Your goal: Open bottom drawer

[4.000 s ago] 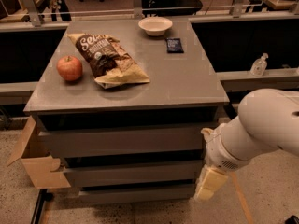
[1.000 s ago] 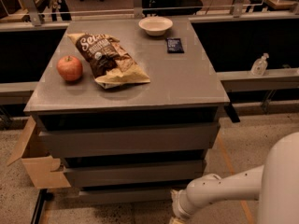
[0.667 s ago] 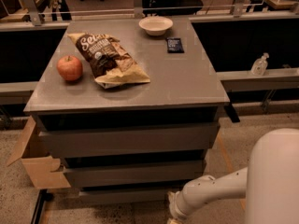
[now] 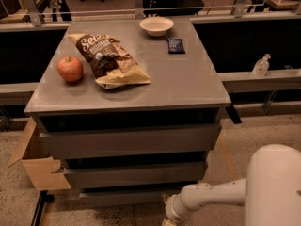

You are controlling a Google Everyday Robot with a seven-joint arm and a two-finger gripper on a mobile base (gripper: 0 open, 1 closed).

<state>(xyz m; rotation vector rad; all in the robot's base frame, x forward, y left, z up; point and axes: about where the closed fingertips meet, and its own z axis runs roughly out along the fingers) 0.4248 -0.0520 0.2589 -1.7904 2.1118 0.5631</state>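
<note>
While low, claw [image 4: 167, 221] near bottom drawer [image 4: 123, 197]

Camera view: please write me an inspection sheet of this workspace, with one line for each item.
Surface: grey cabinet top, flat, with four things lying on it.
Job's things: bottom drawer, the slimmest and lowest grey front; no drawer box shows, so it looks not yet opened.
Clutter: red apple at the left; opened chip bag beside it; white bowl at the far edge; small dark packet near the bowl.
Grippers: end effector low at the picture's bottom edge, just in front of the bottom drawer, at its right part; white arm reaches in from the right.
Cables: nothing seen.
Surroundings: open cardboard box on the floor at the left; pump bottle on the ledge at the right.
</note>
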